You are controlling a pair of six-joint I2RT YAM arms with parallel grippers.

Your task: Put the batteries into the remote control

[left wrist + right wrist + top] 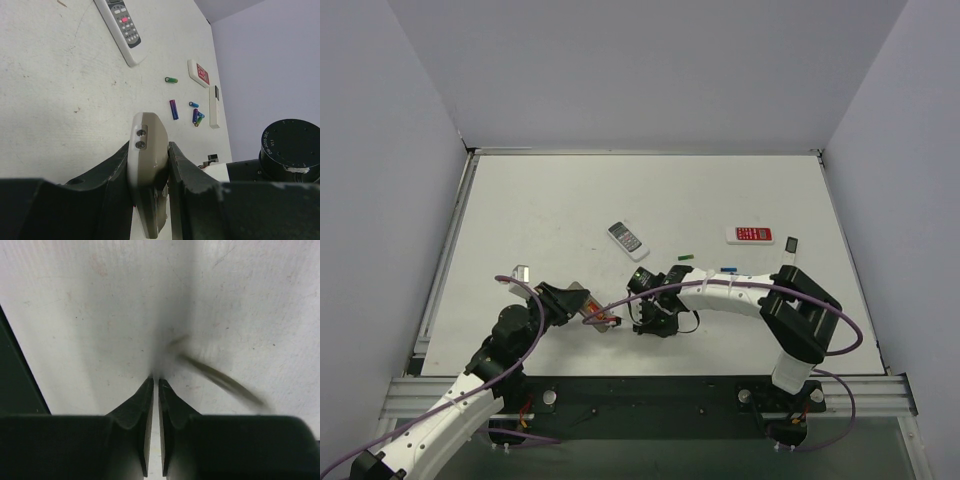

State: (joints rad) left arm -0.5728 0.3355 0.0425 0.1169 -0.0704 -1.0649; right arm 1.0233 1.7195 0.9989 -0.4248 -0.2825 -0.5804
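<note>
White tabletop [540,200], faintly speckled and scuffed, closed by plain pale grey-violet walls [650,70] at the far, left and right edges. At the near edge, a dark rail [650,395] carrying both arm bases.

Clamped firmly between the fingers of the left gripper [147,149]: the remote control [145,172], with its tan-grey end and two small screws turned to the wrist camera. Positioned toward the near edge, left of the middle of the tabletop. Loose on the surface beyond it, well apart from both claws: the batteries [173,109]. Among them one green, one blue-violet, one small blue, and a little bunch touching each other, all between the middle and the right edge. Near the middle, a white remote with dark display [120,25]; closer to the right edge, a red flat remote [200,73].

Just to the right of the remote control, the right gripper [155,381], pointed down at bare tabletop, fingers nearly together with only a thin slit and nothing between them. Across its wrist view, a thin blurred streak [220,380], impossible to identify.

From the near left corner, the left arm [440,420], stretched diagonally inward and low over the surface. On the other side, the right arm [730,292], bent at the elbow toward the right edge, white forearm running leftward, almost level, to the middle.
</note>
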